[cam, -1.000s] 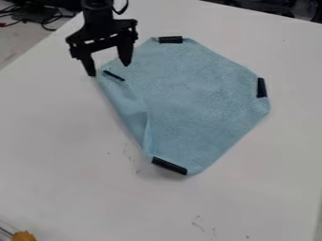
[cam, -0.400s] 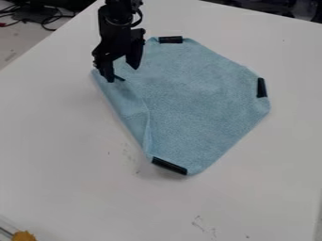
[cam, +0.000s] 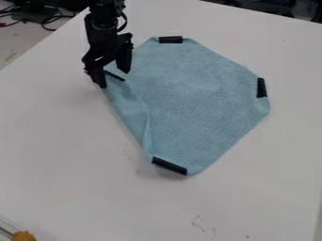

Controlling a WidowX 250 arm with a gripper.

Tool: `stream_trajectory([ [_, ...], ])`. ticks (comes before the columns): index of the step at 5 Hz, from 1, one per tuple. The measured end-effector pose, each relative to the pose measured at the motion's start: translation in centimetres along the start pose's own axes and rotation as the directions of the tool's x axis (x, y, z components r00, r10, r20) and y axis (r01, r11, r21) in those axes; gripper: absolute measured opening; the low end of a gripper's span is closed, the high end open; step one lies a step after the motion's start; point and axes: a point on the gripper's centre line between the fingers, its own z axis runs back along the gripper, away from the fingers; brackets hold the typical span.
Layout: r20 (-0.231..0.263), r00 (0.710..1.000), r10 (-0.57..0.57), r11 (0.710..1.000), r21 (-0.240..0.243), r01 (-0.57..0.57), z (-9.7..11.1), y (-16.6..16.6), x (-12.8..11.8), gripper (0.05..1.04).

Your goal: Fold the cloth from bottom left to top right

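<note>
Gripper [cam: 114, 79] with fingers apart, at upper-left edge of blue cloth [cam: 195, 99] on white table [cam: 63, 155]; narrow fold along cloth's left side, black strips [cam: 170, 166] near corners.

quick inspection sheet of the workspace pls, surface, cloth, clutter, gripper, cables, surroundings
Surface: white table, small dark marks toward the bottom of the view.
Job's things: blue cloth, left edge turned in, opposite corners not brought together; four black strips near its edge.
Clutter: orange thing at the lower left, cut off by the view's edge.
Gripper: open at the cloth's upper left; contact cannot be told.
Cables: black and red ones beyond the table, upper left.
Surroundings: dark items past the table, upper right.
</note>
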Motion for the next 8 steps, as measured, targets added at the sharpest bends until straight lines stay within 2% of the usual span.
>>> stream_trajectory([
  [1, -0.042, 0.999, -0.002, 0.999, 0.048, 0.004, -1.3, 0.8, 0.0, 0.985],
  [2, -0.070, 0.997, -0.034, 0.998, 0.043, 0.037, -1.6, -0.7, 0.5, 0.888],
  [4, -0.066, 0.997, -0.044, 0.999, 0.025, 0.046, -1.6, -0.1, -0.1, 0.335],
  [5, -0.075, 0.996, -0.055, 0.998, 0.020, 0.057, -1.3, 0.0, -0.4, 0.153],
  [6, -0.067, 0.996, -0.063, 0.998, 0.022, 0.064, 0.0, 0.2, -0.2, 0.093],
  [7, -0.035, 0.992, -0.121, 0.992, 0.019, 0.122, 2.2, -1.6, 0.6, 0.091],
  [8, -0.005, 0.981, -0.192, 0.980, 0.051, 0.192, 4.2, -3.2, -0.2, 0.091],
])
